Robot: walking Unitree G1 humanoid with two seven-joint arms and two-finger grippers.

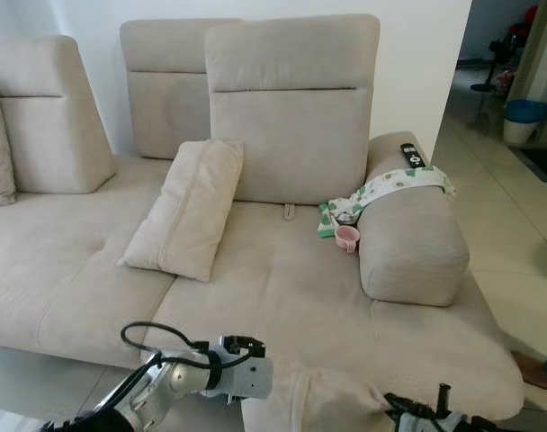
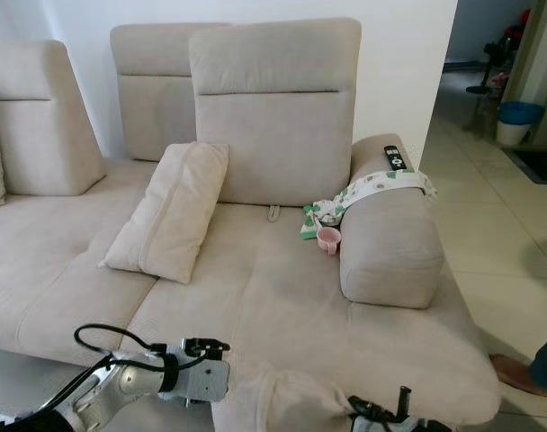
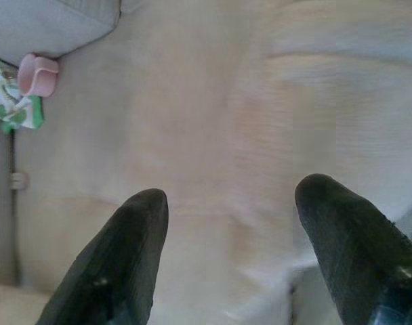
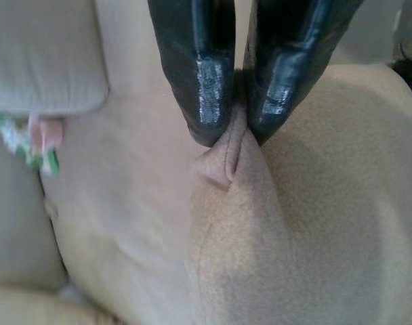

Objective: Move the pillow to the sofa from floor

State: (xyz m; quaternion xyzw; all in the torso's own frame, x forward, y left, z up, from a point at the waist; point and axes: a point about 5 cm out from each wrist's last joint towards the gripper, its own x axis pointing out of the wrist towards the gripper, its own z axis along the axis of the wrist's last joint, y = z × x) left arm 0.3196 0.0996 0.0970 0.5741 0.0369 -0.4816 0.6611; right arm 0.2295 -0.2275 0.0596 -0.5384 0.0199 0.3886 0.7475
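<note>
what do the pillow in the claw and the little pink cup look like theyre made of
Pillow: soft tan fabric, probably fleece or suede-like; it puckers where the right claw pinches it. Pink cup: seemingly smooth plastic, with a plain, even surface; too small to be sure.

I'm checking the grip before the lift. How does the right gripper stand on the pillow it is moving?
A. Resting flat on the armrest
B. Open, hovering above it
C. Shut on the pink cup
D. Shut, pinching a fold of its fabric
D: in the right wrist view the right gripper has both black fingers closed together on a puckered fold of the beige pillow.
</note>
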